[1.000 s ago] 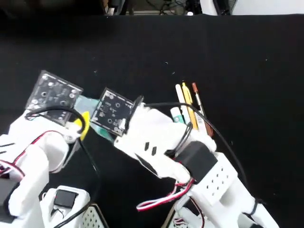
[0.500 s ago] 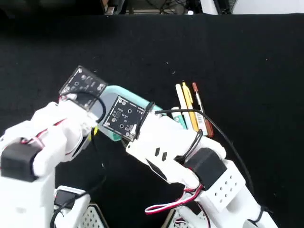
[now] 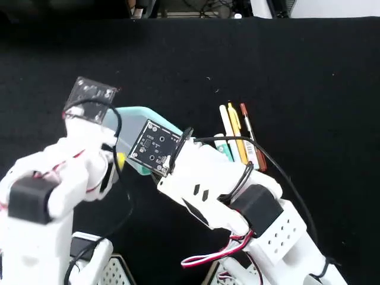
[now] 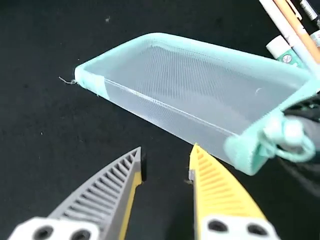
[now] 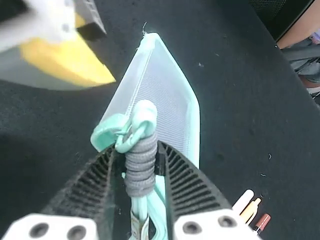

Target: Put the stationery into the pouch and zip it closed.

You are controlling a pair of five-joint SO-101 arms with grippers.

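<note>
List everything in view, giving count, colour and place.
pouch: one, mint mesh, between the two end effectors
pull cord: one, mint with grey wrap, at the pouch's end
pens: three, white, yellow and brown, side by side on the table past the pouch
white-green stick: one, beside the white pen, partly hidden by an arm
table: one, black
left end effector: grey and yellow fingers, open, beside the pouch's long edge
right end effector: black fingers, shut on the pull cord
</note>
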